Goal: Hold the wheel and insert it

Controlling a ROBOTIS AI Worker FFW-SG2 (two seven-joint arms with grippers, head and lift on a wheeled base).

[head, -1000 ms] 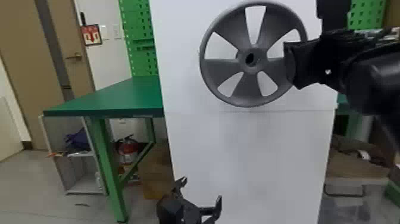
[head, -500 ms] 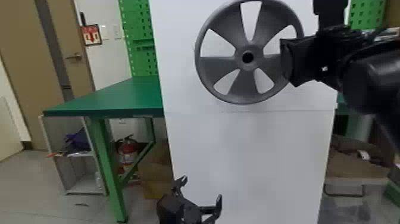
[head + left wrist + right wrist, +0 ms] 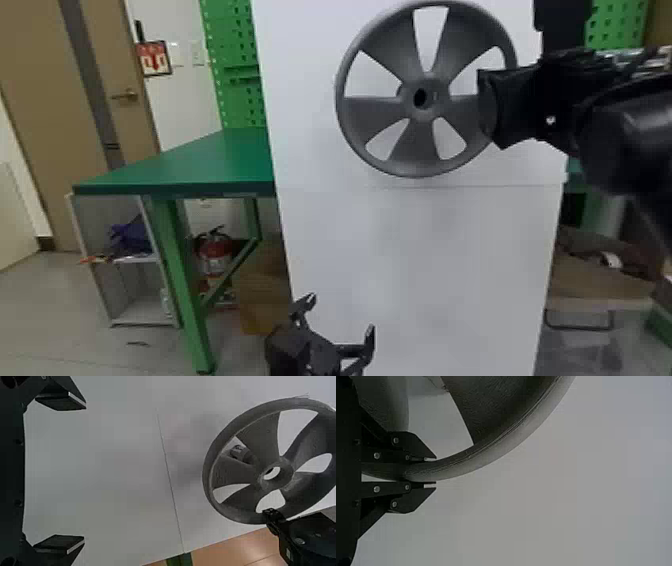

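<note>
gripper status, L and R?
Left gripper: open, holding nothing.
Right gripper: closed on the rim of the wheel.

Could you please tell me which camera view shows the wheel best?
The head view: the wheel appears nearly face-on, with its hub and five spokes in sight, though the right arm covers part of the rim. The left wrist view shows it obliquely, cut off at the edge; the right wrist view, a rim section in the right gripper.

Looks forward and down from the head, wheel (image 3: 434,100) between one and two o'clock; shares wheel and white panel (image 3: 425,260) from the lower left wrist; from the right wrist, peers closest along the rim (image 3: 488,453)
</note>
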